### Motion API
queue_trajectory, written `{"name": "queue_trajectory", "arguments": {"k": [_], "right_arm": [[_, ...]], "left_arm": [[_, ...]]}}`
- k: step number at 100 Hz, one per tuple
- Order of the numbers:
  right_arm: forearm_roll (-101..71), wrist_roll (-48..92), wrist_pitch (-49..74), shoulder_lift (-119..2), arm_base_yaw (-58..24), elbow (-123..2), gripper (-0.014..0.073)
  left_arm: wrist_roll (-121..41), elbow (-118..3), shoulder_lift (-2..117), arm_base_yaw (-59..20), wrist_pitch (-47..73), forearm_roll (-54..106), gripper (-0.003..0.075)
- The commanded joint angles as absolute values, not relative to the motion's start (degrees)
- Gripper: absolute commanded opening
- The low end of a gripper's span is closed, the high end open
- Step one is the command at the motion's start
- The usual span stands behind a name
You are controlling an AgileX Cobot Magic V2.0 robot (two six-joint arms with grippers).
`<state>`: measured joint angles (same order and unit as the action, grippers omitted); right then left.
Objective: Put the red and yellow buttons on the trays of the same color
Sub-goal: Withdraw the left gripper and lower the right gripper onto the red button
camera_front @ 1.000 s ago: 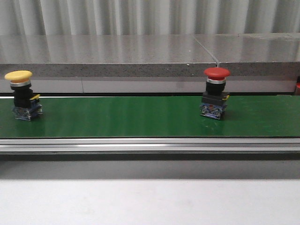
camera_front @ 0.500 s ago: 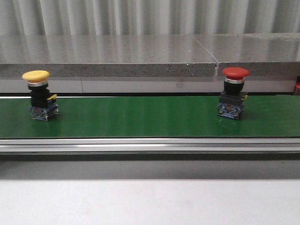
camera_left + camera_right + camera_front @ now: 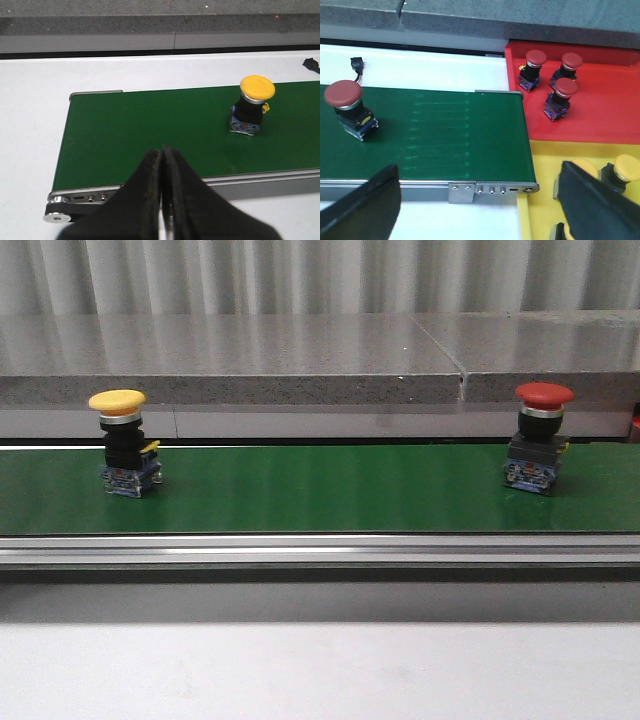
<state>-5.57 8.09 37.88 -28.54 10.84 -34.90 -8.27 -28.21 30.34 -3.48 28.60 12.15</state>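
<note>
Buttons ride upright on the green conveyor belt (image 3: 320, 490), yellow mushroom-head button (image 3: 125, 443) left, red mushroom-head button (image 3: 538, 437) right; only wrist views show the left gripper (image 3: 162, 165) closed empty, the right gripper (image 3: 480, 200) spread empty, plus red tray (image 3: 610, 110) and yellow tray (image 3: 545, 165).

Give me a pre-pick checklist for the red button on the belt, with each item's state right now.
1. Red button upright on the green belt: ok.
2. Right hand open, holding nothing: ok.
3. Red tray has bare floor for another button: ok.
4. Right hand aligned over the red button: not ok, button sits off to one side.
5. Left hand shut, holding nothing: ok.
6. Yellow button apart from the red one: ok.
</note>
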Motion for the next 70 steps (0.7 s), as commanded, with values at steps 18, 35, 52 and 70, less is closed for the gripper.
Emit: {"name": "queue_trajectory", "arguments": {"k": [18,35,52,70], "right_arm": [[-6.1,10.0,38.9,-39.3,9.5,-41.3,0.0643],[-6.5,10.9,40.1,-49.5,4.1,-45.3,0.0643],[-6.5,10.9,39.8,-60.4,0.6,-48.8,0.0643],[-6.5,10.9,38.4,-69.9,-0.6,-52.8,0.0643]], "left_arm": [[-8.0,-29.8,30.4,-3.5,24.4,13.1,-0.002],[-8.0,-29.8,30.4,-3.5,24.4,13.1,-0.002],[-8.0,-29.8,30.4,-3.5,24.4,13.1,-0.002],[-8.0,-29.8,30.4,-3.5,24.4,13.1,-0.002]]}}
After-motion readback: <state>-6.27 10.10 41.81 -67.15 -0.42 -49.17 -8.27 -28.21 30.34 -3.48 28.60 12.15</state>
